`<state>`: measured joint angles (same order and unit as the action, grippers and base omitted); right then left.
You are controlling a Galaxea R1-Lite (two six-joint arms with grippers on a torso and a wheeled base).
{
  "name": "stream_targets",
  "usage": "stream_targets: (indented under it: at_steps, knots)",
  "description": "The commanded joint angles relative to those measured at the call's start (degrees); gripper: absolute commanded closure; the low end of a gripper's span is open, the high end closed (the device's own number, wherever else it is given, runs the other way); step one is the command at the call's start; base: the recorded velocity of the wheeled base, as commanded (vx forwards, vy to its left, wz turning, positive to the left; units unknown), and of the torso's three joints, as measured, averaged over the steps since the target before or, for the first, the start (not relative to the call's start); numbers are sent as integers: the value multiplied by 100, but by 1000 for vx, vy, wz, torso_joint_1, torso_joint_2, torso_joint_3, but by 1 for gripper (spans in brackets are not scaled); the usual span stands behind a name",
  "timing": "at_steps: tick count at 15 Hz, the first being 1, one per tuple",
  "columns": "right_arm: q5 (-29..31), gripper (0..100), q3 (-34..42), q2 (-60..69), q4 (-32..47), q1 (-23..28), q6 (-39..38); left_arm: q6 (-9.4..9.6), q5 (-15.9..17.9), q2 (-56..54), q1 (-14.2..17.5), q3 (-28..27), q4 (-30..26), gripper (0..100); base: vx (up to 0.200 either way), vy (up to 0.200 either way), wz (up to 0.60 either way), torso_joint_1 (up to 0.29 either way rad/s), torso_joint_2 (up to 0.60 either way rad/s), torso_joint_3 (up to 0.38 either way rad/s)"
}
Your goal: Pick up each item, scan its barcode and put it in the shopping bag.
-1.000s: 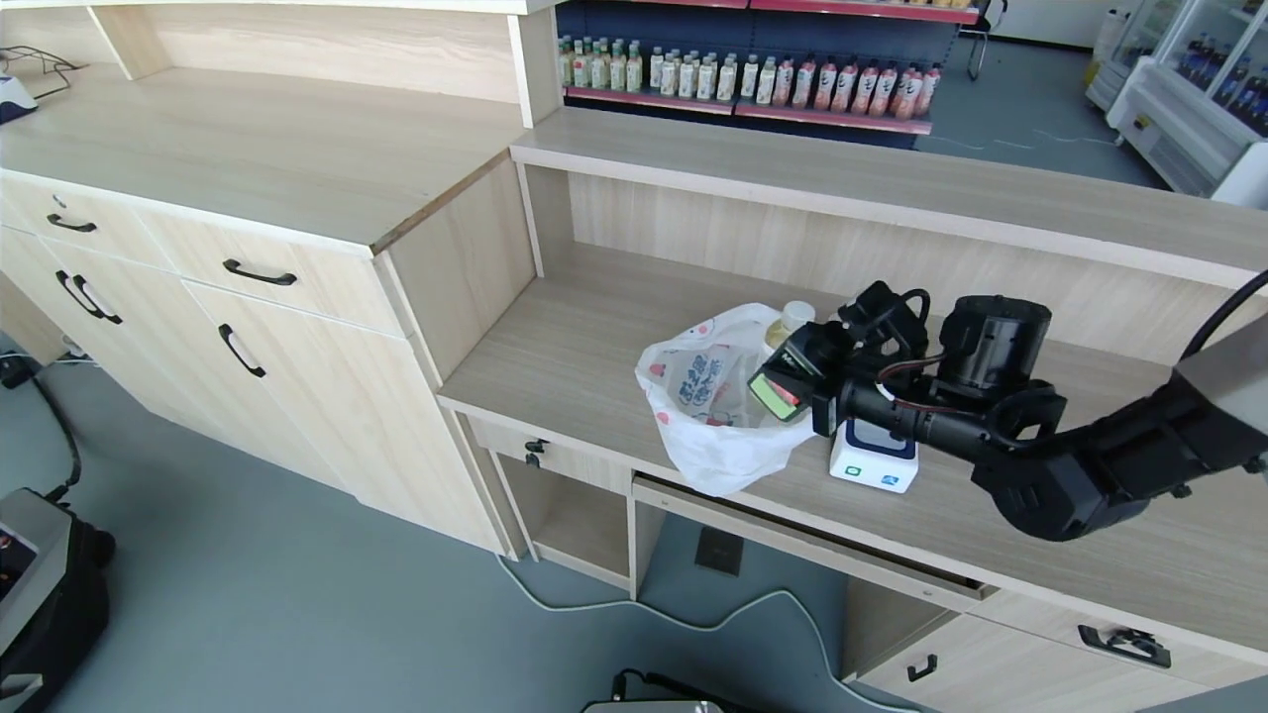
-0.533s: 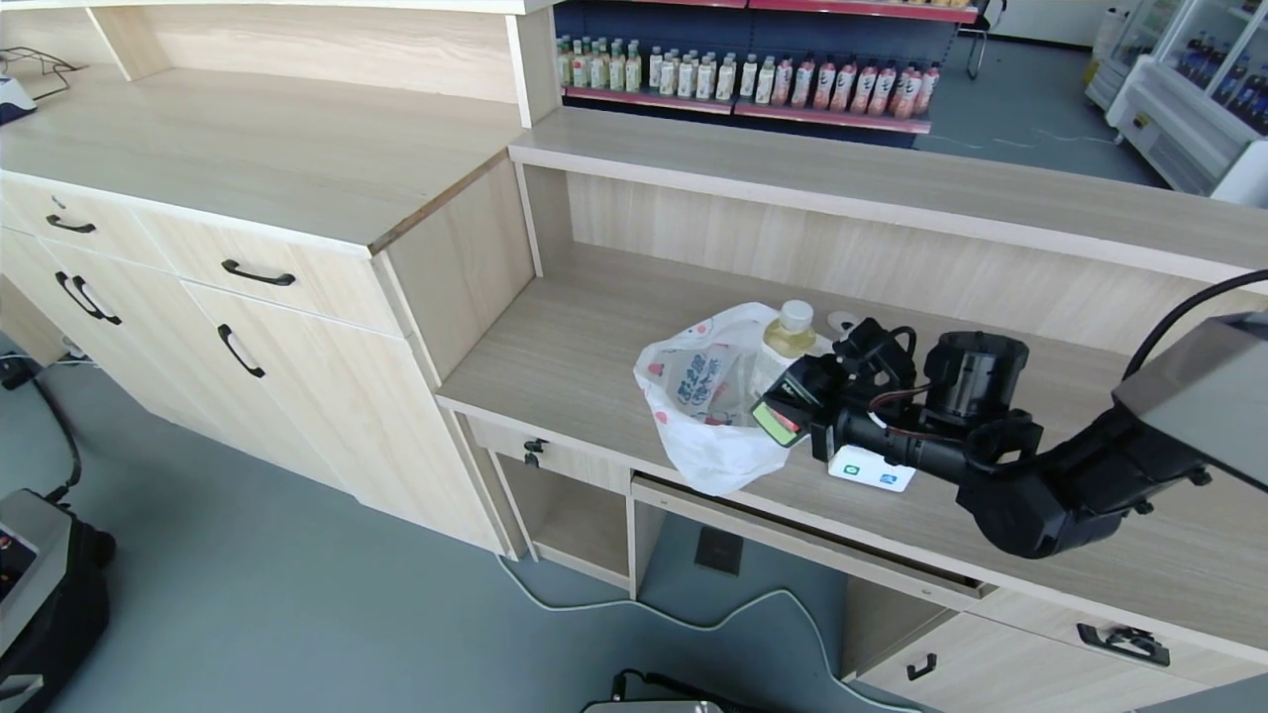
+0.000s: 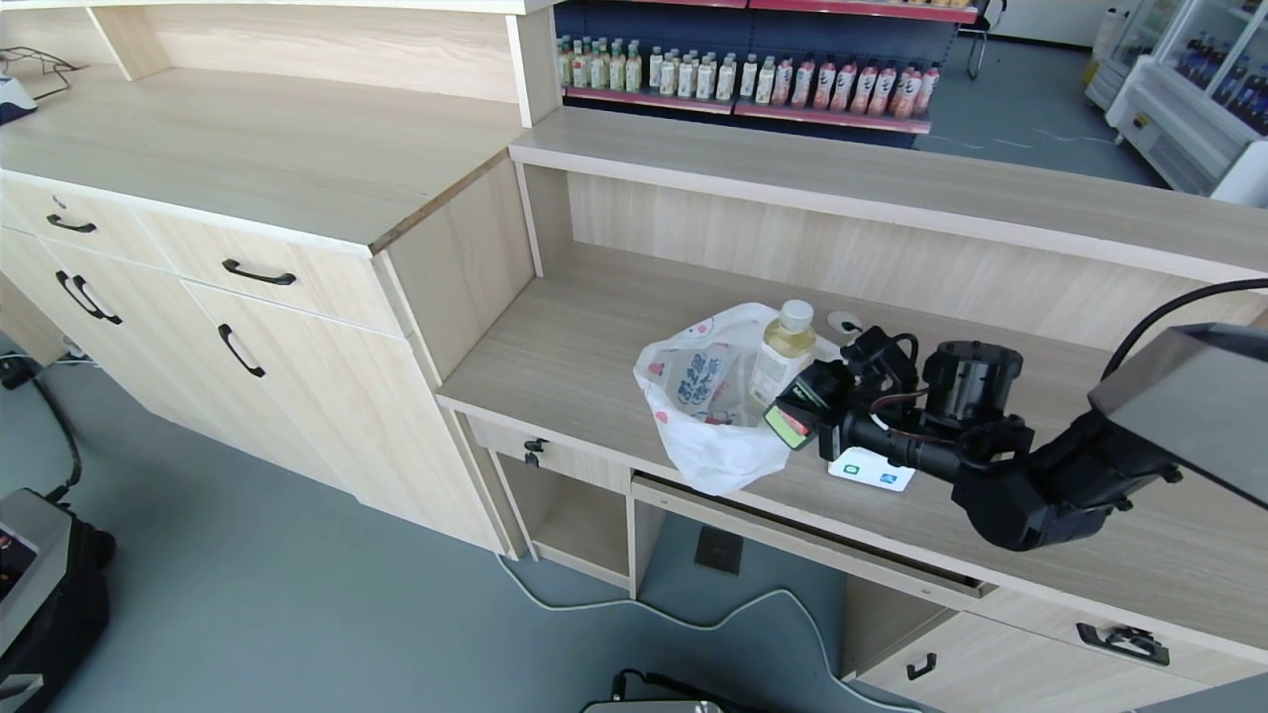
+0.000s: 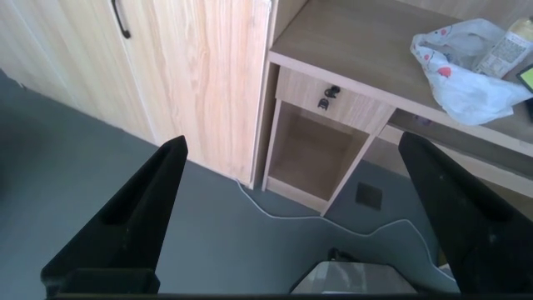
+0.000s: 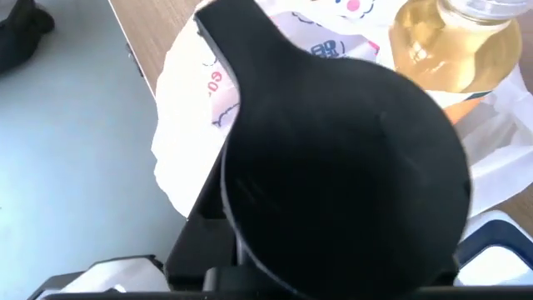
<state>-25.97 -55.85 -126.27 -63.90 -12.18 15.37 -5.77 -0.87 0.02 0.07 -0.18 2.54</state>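
Note:
A white printed shopping bag (image 3: pixel 705 421) sits open near the front edge of the lower counter (image 3: pixel 584 347). A bottle of yellow drink (image 3: pixel 780 355) with a white cap stands upright in it. My right gripper (image 3: pixel 840 414) hovers just right of the bag, shut on a black item whose green and red face points at the bag. In the right wrist view the item (image 5: pixel 333 158) covers most of the bag (image 5: pixel 196 125) and bottle (image 5: pixel 441 50). My left gripper (image 4: pixel 291 146) hangs open over the floor, left of the counter.
A small white box (image 3: pixel 872 467) with green and blue stickers lies on the counter under my right arm. A drawer (image 3: pixel 792 540) below the counter stands slightly open. Tall cabinets (image 3: pixel 248 327) stand to the left, and grey floor (image 3: pixel 297 594) lies in front.
My right arm has moved down and to the right with the item. The bottle, half hidden behind it a second ago, now shows standing in the bag.

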Motion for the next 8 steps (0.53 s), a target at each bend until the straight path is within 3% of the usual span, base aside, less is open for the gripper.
stream_targets:
  at_steps: [1,8]
  knots:
    - [-5,100,-260,-100,1,5,-140,-3,-1,-2,1,1,1,0,0,0,0,0,0,0]
    - [-14,100,-911,-627,27,-21,-254,-3,-1,-2,1,1,1,0,0,0,0,0,0,0]
